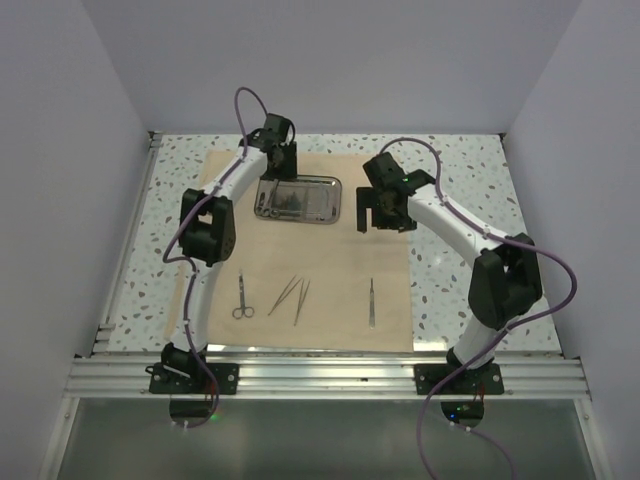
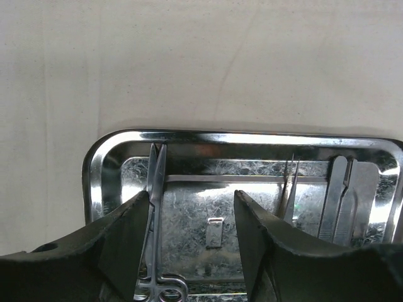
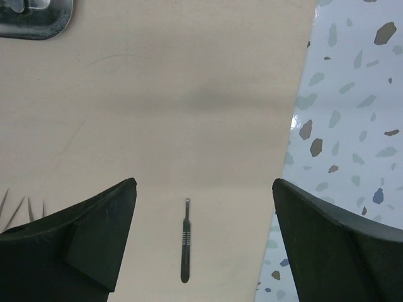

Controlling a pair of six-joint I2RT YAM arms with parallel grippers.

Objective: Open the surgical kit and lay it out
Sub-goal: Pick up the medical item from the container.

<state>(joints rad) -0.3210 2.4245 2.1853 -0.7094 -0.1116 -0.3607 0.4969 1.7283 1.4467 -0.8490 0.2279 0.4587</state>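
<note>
The left gripper [image 2: 192,198] hangs low inside the small shiny rectangular steel tray [image 2: 239,137], its two dark fingers partly apart with nothing between them but bare tray floor and a pair of thin steel scissors [image 2: 154,189]. The scissors lie just beside its left finger, touching or not I cannot tell.

The right gripper [image 3: 204,185] stands wide open and empty just off the tray's right end, above the cloth.

The large beige cloth wrap [image 1: 340,260] is already spread flat under the tray, so I judge the opening done. On the cloth, well to the near side of the tray, four tools lie in a row:
- small scissors [image 1: 243,298]
- two slim tweezers [image 1: 285,296] [image 1: 301,302]
- a thin scalpel-like handle [image 3: 185,242]

Left in the tray are the scissors, fine pointed tweezers [image 2: 291,189] and two flat steel handles [image 2: 340,195] (more may hide under the fingers). The layout looks roughly half done.

Beyond the cloth edges is speckled tabletop [image 1: 450,170]. The tray's raised rim and the closely packed tools look like the main hindrance.
</note>
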